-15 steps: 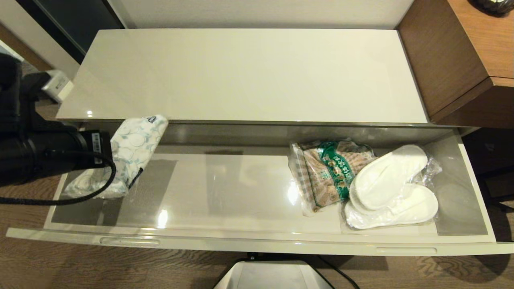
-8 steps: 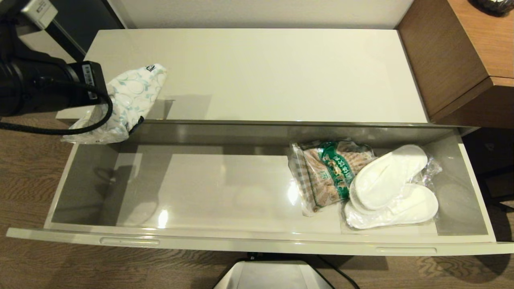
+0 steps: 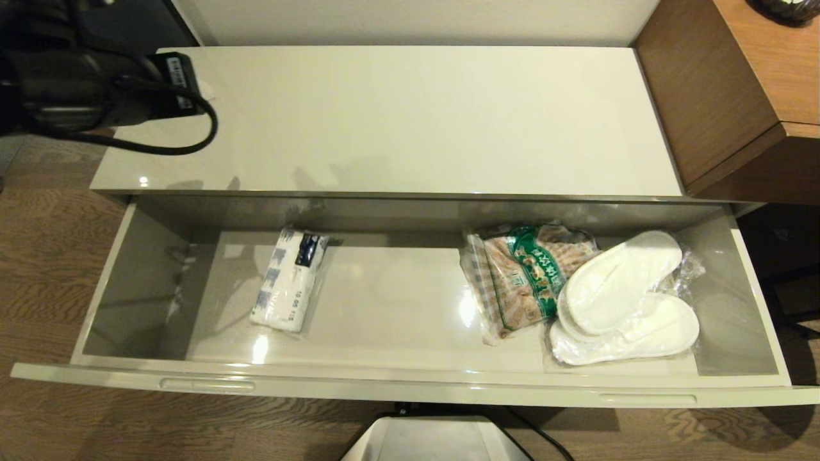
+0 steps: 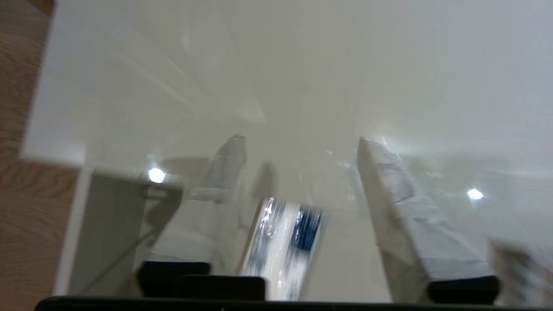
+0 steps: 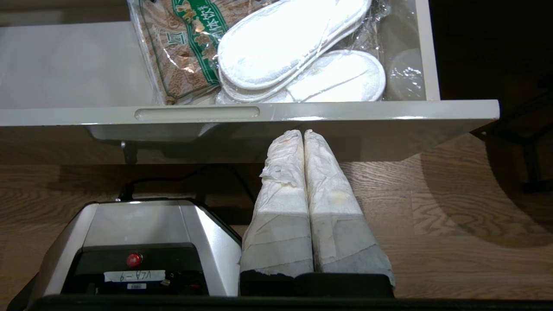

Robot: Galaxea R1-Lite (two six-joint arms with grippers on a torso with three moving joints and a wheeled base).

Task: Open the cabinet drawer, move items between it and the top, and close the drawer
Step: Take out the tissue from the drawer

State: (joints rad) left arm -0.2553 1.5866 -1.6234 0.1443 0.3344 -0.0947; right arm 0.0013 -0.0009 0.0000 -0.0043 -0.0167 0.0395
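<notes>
Looking across the head view from the left, you see the left gripper (image 4: 298, 142) at the upper left of the frame, above the left end of the top (image 3: 410, 115) of the cabinet (image 3: 397, 192). In the left wrist view its fingers (image 4: 389, 181) stand spread apart with nothing between them; the pack shows blurred below the gap.

Below it, the drawer (image 3: 410, 384) is pulled fully out across the lower half of the frame. In its left part the flat white pack (image 3: 288, 280) lies on the drawer floor, its long axis running from the back wall toward the drawer face, leaning a little left at the near end, with the dark blue print at the far end. It sits well apart from the other goods.

Right of centre lies a green-and-brown snack bag (image 3: 522, 275), and touching its right edge, the wrapped slippers (image 3: 624, 298), their long axis slanting toward the upper right.

Your right gripper (image 5: 303, 134) hangs below the drawer face, fingers pressed together, empty.
</notes>
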